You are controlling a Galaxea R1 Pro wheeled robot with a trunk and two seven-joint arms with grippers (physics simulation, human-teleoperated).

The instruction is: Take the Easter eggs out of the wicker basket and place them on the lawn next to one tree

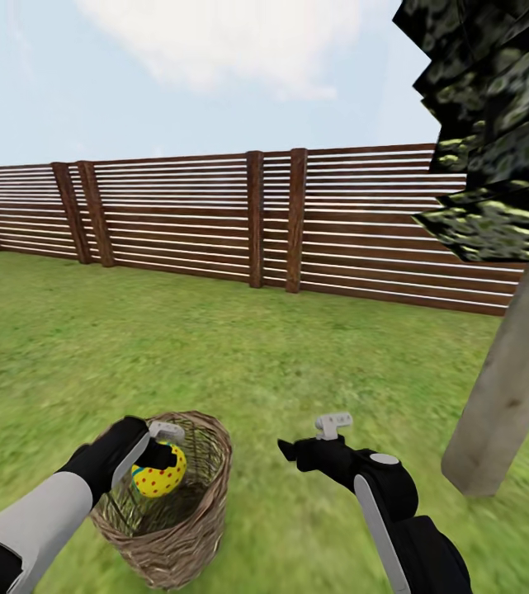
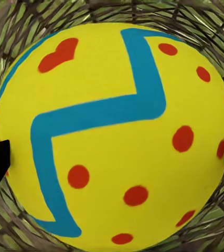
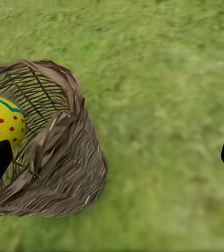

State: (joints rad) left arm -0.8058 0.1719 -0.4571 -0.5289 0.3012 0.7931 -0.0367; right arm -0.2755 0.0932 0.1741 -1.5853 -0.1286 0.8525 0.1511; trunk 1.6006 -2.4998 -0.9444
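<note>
Glossy yellow egg (image 1: 158,474), red dots, blue zigzag

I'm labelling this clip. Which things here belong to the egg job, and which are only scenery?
Belongs to the job:
- egg, yellow with red dots and a blue zigzag, held by the left gripper
- wicker basket
- lawn
- tree
- right gripper, open

Scenery:
- fence
- sky

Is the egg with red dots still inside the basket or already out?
Partly inside: the left hand holds the egg at the wicker basket's rim level.
</note>
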